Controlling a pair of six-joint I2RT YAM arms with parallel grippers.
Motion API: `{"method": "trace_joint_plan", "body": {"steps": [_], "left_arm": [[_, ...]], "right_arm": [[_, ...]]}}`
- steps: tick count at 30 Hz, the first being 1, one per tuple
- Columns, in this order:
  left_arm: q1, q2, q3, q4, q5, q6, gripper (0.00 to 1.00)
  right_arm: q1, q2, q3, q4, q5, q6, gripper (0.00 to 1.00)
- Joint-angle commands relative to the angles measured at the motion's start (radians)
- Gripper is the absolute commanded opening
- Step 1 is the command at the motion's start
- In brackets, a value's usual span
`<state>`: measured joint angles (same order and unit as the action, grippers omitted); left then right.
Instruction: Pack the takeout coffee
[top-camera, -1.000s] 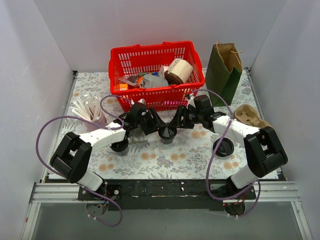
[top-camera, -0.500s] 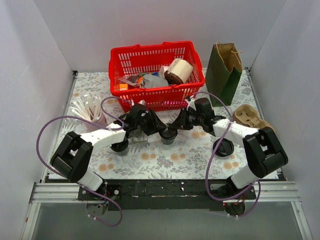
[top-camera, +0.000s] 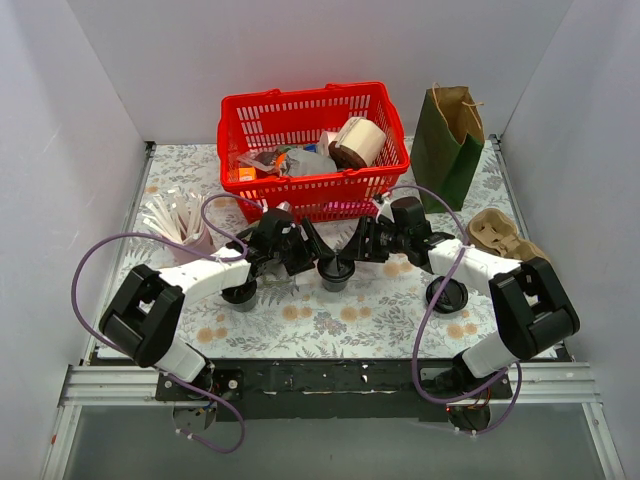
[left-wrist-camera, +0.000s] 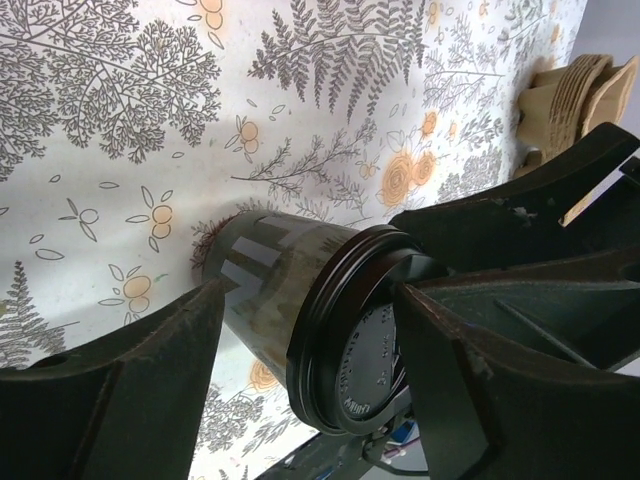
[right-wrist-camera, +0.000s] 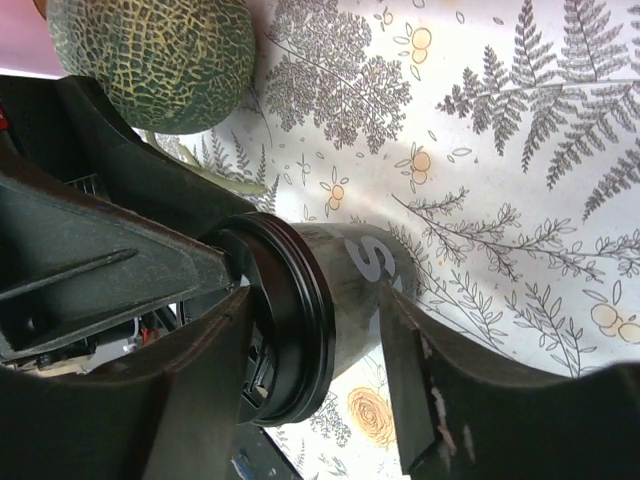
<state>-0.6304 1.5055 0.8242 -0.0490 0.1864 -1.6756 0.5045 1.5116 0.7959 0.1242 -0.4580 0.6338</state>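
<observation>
The cup (top-camera: 335, 270), lid on, stands upright on the tabletop (top-camera: 330, 322) midway between the arms. The left gripper (left-wrist-camera: 320, 300) and the right gripper (right-wrist-camera: 315, 300) both straddle it from opposite sides, half-spread; I cannot tell whether either pinches it. The basket (top-camera: 300, 97) stands just behind. The bag (top-camera: 448, 140) and tray (top-camera: 500, 232) lie to the right, so the right arm probably suits the carry; its partner's fingers crowd the lift.

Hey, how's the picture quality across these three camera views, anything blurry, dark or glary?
Top external view: even bright light, soft shadows, everything sharp, the red basket included. Left wrist view: the takeout coffee is crisp, the near end effector fingers dark and soft-edged. Right wrist view: much the same, with a pale sheen on the cup's wall.
</observation>
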Motion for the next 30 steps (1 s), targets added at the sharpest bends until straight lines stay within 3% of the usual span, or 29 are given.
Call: {"method": "trace_joint_plan", "body": {"steps": [1, 5, 17, 24, 30], "left_arm": [[0.003, -0.057, 0.0, -0.049, 0.007, 0.028, 0.72], [0.001, -0.085, -0.013, -0.058, 0.005, 0.03, 0.8], [0.0, -0.191, -0.06, -0.071, 0.054, 0.03, 0.85], [-0.015, -0.189, -0.096, -0.071, 0.059, 0.017, 0.83], [-0.026, -0.159, -0.128, 0.0, 0.07, -0.025, 0.75]], "right_arm": [[0.0, -0.037, 0.031, -0.07, 0.016, -0.026, 0.64], [0.0, -0.059, 0.031, -0.086, 0.016, -0.031, 0.7], [0.003, -0.143, 0.011, -0.113, -0.025, -0.009, 0.77], [0.022, -0.14, -0.017, -0.166, 0.001, -0.006, 0.77], [0.049, -0.108, -0.034, -0.138, -0.011, 0.033, 0.68]]}}
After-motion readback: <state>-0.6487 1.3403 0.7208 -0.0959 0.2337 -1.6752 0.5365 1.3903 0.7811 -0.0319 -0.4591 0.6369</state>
